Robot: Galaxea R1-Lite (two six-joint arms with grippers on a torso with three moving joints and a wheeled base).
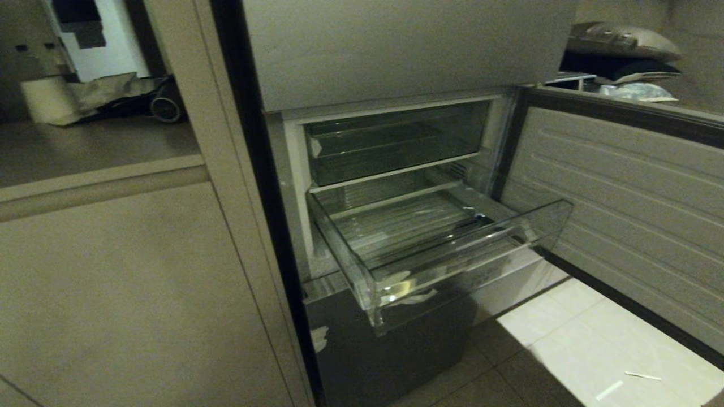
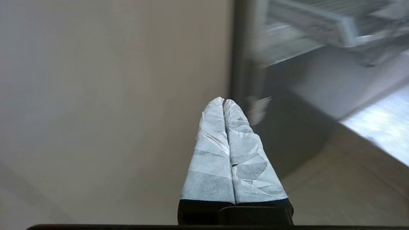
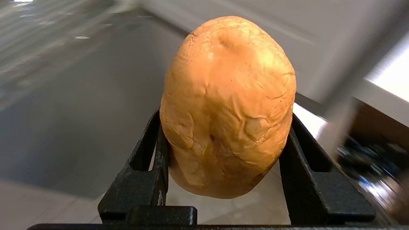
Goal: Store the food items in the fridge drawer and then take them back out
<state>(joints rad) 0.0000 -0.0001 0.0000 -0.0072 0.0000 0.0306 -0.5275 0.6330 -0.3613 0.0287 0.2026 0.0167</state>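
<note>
My right gripper (image 3: 223, 153) clamps the bun (image 3: 228, 108) outside the empty pulled-out drawer (image 1: 452, 265), left gripper (image 2: 223, 103) closed and idle; I judge the soft crust could slip or crush.

Dim head view, blurred wrist backgrounds

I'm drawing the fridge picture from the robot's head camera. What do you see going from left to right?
Beige cupboard door → dark edge strip → pulled-out clear fridge drawer → open fridge door with ridges.
</note>
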